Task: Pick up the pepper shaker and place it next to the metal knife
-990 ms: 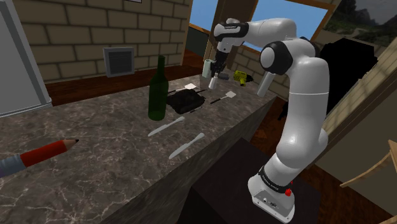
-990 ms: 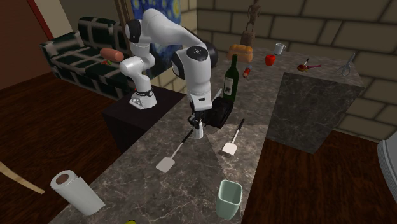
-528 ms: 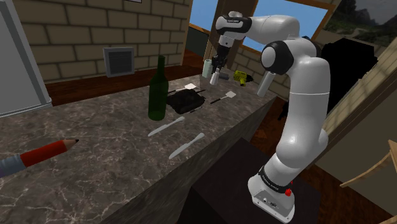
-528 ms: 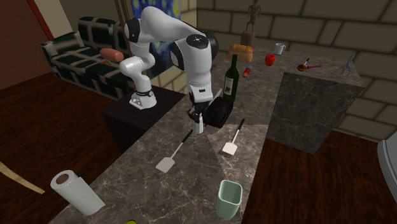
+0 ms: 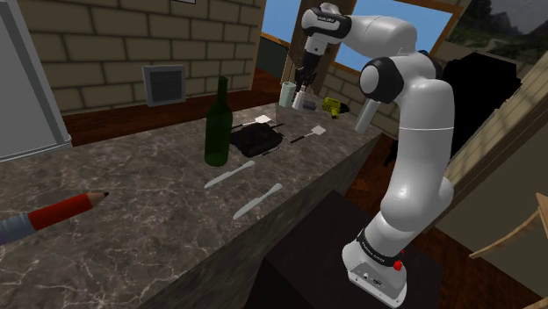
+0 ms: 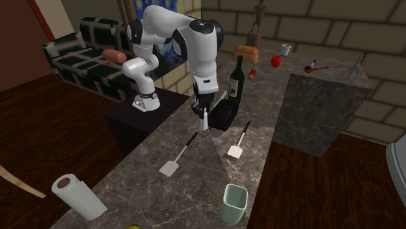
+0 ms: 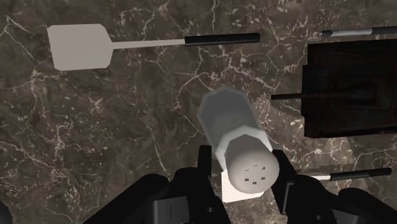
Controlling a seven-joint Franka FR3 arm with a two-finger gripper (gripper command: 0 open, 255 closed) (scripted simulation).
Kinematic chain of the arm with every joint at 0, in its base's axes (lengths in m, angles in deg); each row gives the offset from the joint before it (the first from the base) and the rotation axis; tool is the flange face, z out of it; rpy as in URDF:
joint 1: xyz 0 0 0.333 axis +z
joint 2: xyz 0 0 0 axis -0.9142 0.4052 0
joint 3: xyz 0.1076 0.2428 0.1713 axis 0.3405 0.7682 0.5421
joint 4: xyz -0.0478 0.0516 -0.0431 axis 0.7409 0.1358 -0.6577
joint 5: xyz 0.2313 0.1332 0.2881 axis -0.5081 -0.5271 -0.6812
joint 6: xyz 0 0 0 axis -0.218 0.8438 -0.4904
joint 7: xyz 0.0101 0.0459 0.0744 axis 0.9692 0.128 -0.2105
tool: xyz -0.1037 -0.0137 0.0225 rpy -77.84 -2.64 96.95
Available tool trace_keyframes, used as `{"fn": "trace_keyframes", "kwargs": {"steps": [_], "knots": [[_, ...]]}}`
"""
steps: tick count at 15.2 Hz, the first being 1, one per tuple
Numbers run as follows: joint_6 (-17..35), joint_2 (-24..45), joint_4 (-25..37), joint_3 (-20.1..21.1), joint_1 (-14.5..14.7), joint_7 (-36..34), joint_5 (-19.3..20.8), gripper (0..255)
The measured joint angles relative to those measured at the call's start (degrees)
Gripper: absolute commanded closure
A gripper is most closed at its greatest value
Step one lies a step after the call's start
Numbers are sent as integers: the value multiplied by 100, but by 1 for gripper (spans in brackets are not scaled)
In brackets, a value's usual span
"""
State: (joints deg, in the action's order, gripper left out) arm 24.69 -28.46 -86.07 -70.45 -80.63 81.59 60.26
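Dark stone desk (image 5: pixel 132 202), shaker (image 7: pixel 236 127) up in the air.
Pincer (image 7: pixel 243 165) clamps the shaker above the spatula (image 7: pixel 79 46). The pickup looks done; carrying it to the knife (image 5: pixel 230 174) is left.

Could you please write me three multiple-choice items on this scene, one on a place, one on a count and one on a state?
1. Where is the pepper shaker?
A. standing on the counter
B. clasped in the gripper
C. leaning on the green bottle

2. How many spatulas lie on the counter?
A. one
B. two
C. four

3. How is the green bottle posed?
A. upright
B. on its side
C. upside down

Key:
1 B: in the wrist view the black fingers press on the shaker's sides.
2 B: the second exterior view shows two, side by side.
3 A: its neck points up in both exterior views.
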Motion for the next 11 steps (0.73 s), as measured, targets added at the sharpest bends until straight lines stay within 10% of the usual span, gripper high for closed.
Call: {"fn": "trace_keyframes", "kwargs": {"steps": [6,11], "knots": [[-512,125,644,6,-94,-57,-32,255],[-48,-783,-668,33,450,-413,214,255]]}}
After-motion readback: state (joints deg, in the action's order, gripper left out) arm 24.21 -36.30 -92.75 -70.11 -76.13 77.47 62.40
